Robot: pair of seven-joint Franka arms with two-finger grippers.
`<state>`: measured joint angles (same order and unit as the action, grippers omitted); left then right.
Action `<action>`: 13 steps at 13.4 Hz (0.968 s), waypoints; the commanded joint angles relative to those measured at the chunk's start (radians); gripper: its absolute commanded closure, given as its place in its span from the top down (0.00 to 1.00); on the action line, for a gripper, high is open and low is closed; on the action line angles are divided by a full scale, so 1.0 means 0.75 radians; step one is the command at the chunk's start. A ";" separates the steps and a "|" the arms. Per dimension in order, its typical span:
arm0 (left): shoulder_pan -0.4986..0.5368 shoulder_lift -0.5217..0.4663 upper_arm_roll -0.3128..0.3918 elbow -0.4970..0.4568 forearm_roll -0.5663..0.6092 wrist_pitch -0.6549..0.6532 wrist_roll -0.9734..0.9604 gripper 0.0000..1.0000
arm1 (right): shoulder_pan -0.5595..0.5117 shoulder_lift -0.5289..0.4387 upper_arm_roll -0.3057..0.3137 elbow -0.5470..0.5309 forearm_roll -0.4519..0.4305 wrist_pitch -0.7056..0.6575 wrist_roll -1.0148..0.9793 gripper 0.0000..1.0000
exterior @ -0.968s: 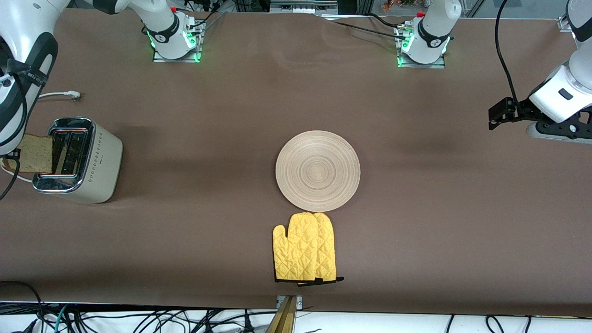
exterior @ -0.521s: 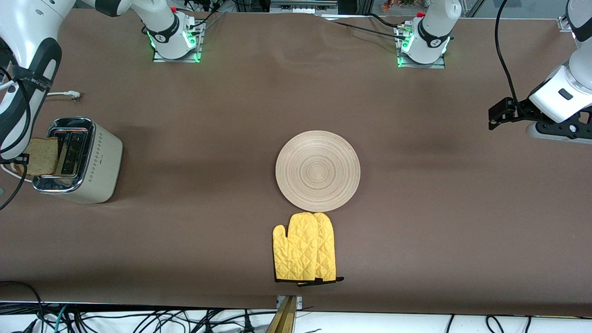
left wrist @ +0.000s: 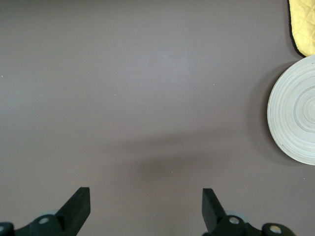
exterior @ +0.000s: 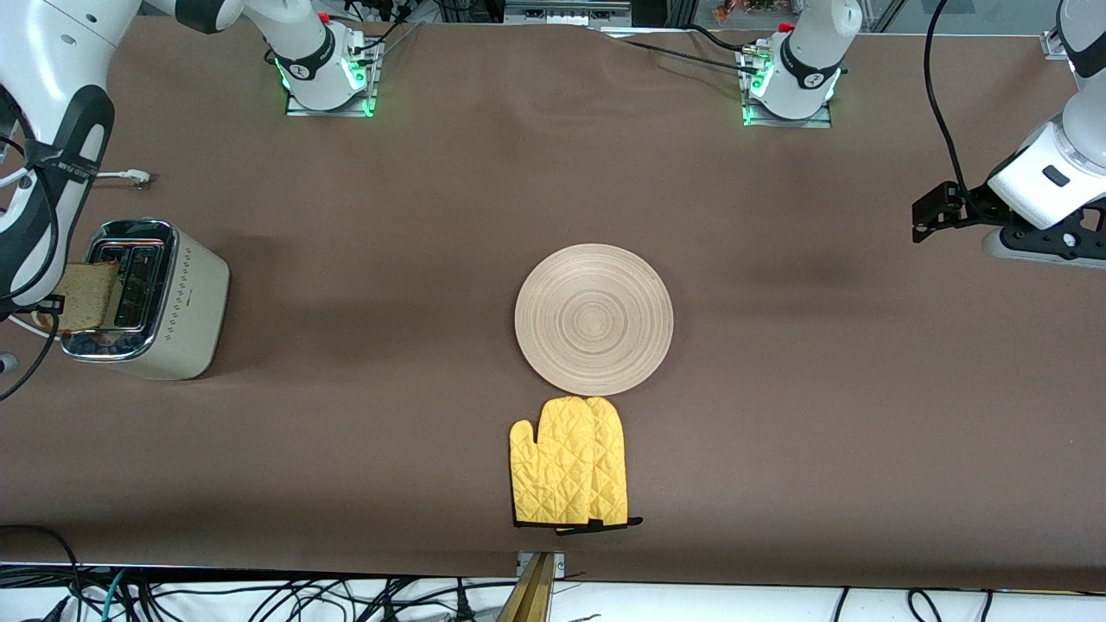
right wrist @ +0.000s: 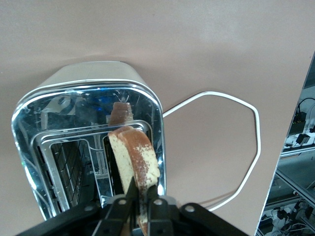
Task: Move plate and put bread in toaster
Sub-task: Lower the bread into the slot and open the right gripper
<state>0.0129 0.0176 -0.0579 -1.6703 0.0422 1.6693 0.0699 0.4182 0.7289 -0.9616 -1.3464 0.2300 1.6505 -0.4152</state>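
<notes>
- The right gripper (right wrist: 140, 206) pinched the bread (right wrist: 134, 160) by one edge and held it upright over the toaster (exterior: 147, 298), which stood at the right arm's end of the counter (exterior: 389, 216).
- The slice looked light, soft and easily crushed; a thin grip at the edge, away from the end going in, seemed the safest hold.
- In the right wrist view the bread's free end pointed at one of the two slots in the chrome top; whether it had entered could not be told.
- The slot's narrow metal rim left little room for error, so the slice likely needed to go in straight. The white cord (right wrist: 231, 147) curled on the counter beside the toaster.
- The plate (exterior: 594, 318) lay flat mid-counter, stiff and probably light, its rim the likely place to grip; a yellow oven mitt (exterior: 568, 462) lay just beside it, nearer the front camera.
- The left gripper (left wrist: 142, 204) waited spread wide over bare counter at the left arm's end, with open room all round.
</notes>
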 commanded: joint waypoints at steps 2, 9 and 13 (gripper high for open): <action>-0.007 0.007 -0.007 0.032 0.038 -0.029 -0.020 1.00 | -0.012 -0.013 0.035 -0.015 0.027 0.023 -0.003 0.52; -0.007 0.007 -0.007 0.032 0.038 -0.029 -0.020 1.00 | 0.017 -0.058 0.024 0.001 0.010 -0.043 -0.029 1.00; -0.007 0.007 -0.007 0.032 0.038 -0.029 -0.020 1.00 | 0.064 -0.121 0.034 0.046 0.077 -0.108 -0.023 1.00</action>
<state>0.0129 0.0176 -0.0580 -1.6703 0.0422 1.6693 0.0699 0.4497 0.6827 -0.9387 -1.3323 0.2494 1.6179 -0.4194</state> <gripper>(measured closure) 0.000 0.000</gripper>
